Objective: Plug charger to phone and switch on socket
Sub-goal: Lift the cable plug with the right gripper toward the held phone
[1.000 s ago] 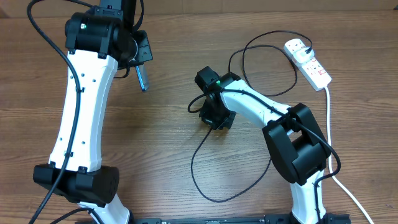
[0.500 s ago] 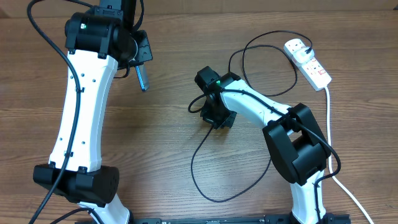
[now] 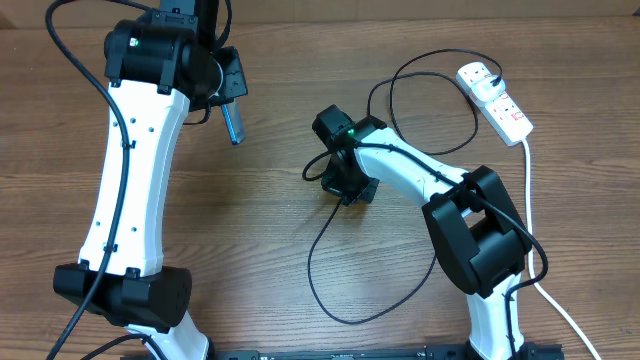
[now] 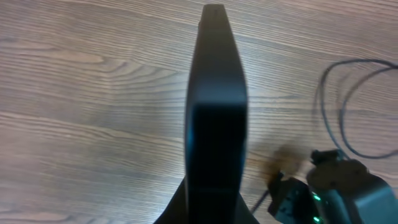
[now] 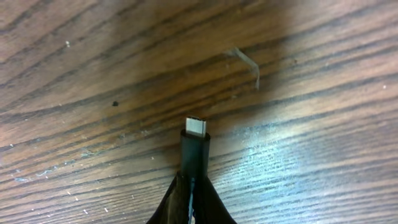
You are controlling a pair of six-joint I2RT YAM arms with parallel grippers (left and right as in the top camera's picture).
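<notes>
1. Brown wood-grain table [image 3: 270, 230], with a few scuffs and specks visible up close.
2. The thin black charger [image 3: 309, 268] cable sprawls across it in loose loops, from the middle up to the far right.
3. The white socket [image 3: 495, 98] strip lies angled at the far right, and its thick white cord [image 3: 527, 200] trails down the right side.
</notes>
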